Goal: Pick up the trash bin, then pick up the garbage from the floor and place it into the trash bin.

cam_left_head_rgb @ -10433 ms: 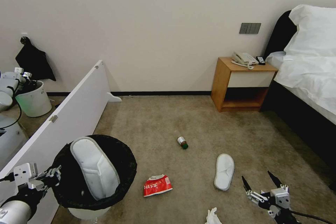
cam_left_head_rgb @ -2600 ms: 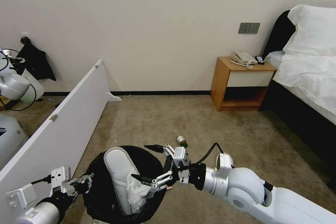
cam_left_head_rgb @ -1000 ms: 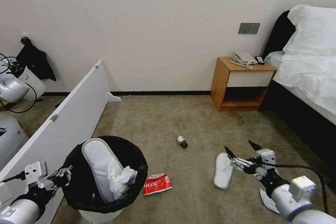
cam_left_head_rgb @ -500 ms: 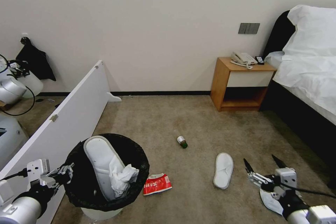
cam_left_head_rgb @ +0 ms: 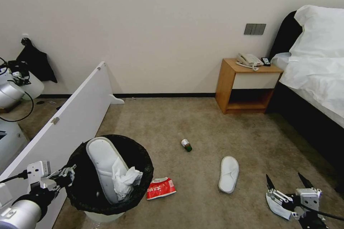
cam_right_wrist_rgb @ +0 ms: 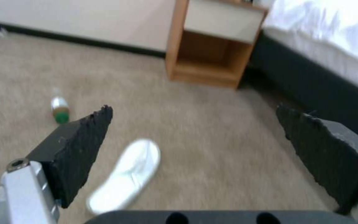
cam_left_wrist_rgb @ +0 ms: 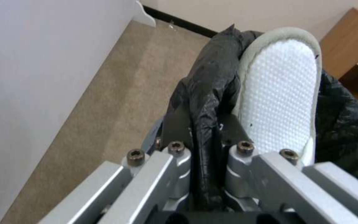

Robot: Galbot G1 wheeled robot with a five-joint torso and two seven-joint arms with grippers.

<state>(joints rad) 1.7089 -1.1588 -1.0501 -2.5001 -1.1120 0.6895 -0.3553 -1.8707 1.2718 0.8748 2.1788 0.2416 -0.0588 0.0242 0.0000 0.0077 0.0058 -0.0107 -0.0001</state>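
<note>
Left tool [cam_left_head_rgb: 68, 175] clamped on bin [cam_left_head_rgb: 109, 175] rim at its 9 o'clock, black liner pinched between the fingers [cam_left_wrist_rgb: 175, 124]. Bin holds a slipper [cam_left_head_rgb: 102, 162] upright plus a tissue wad [cam_left_head_rgb: 125, 182]. Right tool [cam_left_head_rgb: 288, 182] spread wide, empty, low at 5 o'clock over the carpet. On the floor: second slipper [cam_left_head_rgb: 228, 174] at 10 o'clock of that tool, red packet [cam_left_head_rgb: 161, 188] just beside the bin at its 3 o'clock, bottle [cam_left_head_rgb: 186, 145] farther out.

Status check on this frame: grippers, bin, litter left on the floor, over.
Left gripper shut on trash bin rim. Right gripper open, low, beside floor slipper. Packet, bottle on carpet. Nothing blocking.
</note>
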